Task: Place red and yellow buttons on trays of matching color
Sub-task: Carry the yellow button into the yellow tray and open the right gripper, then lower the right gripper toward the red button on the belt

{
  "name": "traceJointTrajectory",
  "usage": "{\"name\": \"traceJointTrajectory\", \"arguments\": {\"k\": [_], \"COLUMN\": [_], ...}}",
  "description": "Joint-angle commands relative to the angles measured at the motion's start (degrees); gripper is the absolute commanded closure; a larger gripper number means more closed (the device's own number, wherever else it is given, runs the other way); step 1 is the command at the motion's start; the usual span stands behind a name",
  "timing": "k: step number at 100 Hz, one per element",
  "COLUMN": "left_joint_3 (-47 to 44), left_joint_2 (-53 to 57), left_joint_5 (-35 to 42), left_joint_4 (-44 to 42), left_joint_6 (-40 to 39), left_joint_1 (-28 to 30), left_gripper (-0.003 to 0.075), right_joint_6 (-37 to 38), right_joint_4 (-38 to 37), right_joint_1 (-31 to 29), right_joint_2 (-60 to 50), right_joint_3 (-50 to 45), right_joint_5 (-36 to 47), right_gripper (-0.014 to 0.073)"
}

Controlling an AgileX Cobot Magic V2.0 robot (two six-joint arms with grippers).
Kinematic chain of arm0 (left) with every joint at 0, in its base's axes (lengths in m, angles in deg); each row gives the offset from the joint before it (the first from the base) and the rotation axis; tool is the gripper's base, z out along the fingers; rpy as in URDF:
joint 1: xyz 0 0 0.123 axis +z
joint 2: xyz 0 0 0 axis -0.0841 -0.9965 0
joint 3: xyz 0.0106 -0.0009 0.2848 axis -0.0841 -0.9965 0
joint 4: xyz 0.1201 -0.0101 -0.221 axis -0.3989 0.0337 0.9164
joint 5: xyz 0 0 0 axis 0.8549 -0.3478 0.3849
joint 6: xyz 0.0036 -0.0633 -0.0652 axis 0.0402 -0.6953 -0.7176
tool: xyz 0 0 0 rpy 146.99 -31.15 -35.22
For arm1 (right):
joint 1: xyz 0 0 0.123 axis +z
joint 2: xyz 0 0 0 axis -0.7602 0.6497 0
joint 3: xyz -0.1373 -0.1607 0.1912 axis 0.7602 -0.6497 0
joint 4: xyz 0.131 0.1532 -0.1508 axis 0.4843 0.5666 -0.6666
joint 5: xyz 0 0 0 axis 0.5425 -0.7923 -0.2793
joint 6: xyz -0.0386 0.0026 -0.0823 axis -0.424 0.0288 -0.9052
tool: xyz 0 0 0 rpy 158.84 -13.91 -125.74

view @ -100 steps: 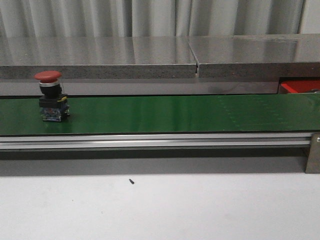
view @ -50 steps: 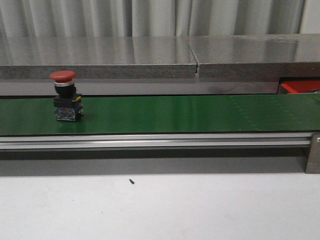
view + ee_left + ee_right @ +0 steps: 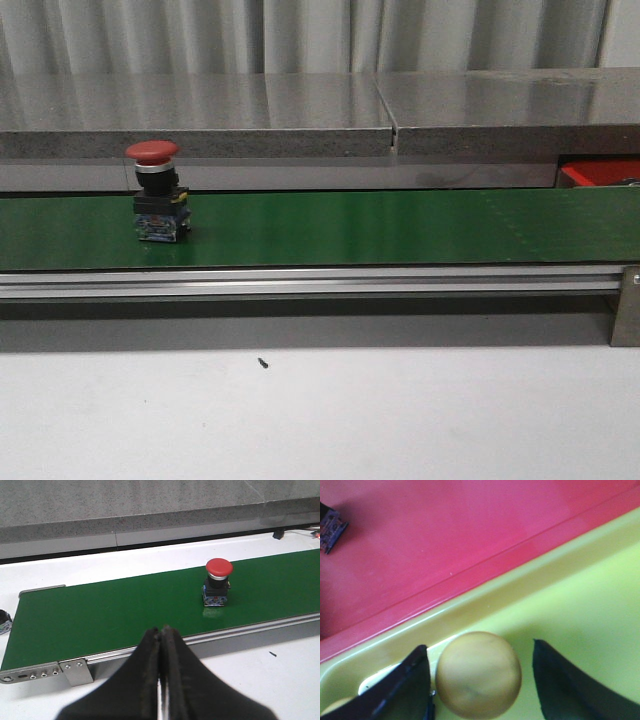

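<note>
- A red mushroom-head push button [image 3: 157, 191] stands upright on the green conveyor belt [image 3: 380, 228], toward the belt's left part in the front view. Its red cap sits on a dark body with a blue and yellow base.
- The left wrist view shows the same red button [image 3: 218, 582] standing free on the belt, apart from the left claw [image 3: 161, 680], whose two dark fingers are pressed together with nothing between them.
- Only the fingers of the left claw show; they sit over the white tabletop [image 3: 400, 420] on the near side of the belt.
- The red tray [image 3: 600, 172] appears in the front view as a small corner at the right edge, behind the belt and cut off by the frame.
- In the right wrist view the red tray [image 3: 445, 540] fills the upper part, touching the rim of the yellow tray [image 3: 580, 605] beside it.
- The right claw [image 3: 480, 680] is spread wide, its dark fingers on either side of a yellow button cap [image 3: 479, 674] inside the yellow tray; whether a finger touches the cap cannot be told.
- A small dark object [image 3: 330, 526] lies in the red tray, cut off at the edge and too blurred to name.
- A pale rounded shape [image 3: 335, 709] at the corner is mostly hidden.
- A tiny dark speck [image 3: 263, 363] lies on the tabletop.
</note>
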Motion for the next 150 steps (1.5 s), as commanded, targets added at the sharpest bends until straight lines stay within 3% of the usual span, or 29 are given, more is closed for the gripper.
{"name": "traceJointTrajectory", "arguments": {"k": [1, 32, 56, 97, 121, 150], "left_joint_3": [1.51, 1.51, 1.51, 1.51, 1.51, 1.51], "left_joint_2": [-0.52, -0.52, -0.52, -0.52, -0.52, -0.52], "left_joint_5": [4.0, 4.0, 4.0, 4.0, 4.0, 4.0], "left_joint_4": [0.87, 0.87, 0.87, 0.87, 0.87, 0.87], "left_joint_6": [-0.12, -0.12, -0.12, -0.12, -0.12, -0.12], "left_joint_1": [-0.41, -0.41, -0.41, -0.41, -0.41, -0.41], "left_gripper": [0.0739, 0.0739, 0.0739, 0.0739, 0.0739, 0.0739], "right_joint_6": [-0.15, -0.2, -0.43, -0.9, -0.9, -1.75], "right_joint_4": [0.44, -0.67, -1.14, -1.35, -3.47, -10.25], "right_joint_1": [-0.35, -0.29, 3.85, 25.13, 35.46, 47.18], "right_joint_2": [-2.33, -8.66, -16.52, -18.92, -12.94, -3.47], "right_joint_3": [1.23, 1.23, 1.23, 2.97, 15.62, 26.15], "right_joint_5": [2.43, 2.23, -1.35, -6.72, -22.72, -31.26], "right_gripper": [0.0113, 0.0113, 0.0113, 0.0113, 0.0113, 0.0113]}}
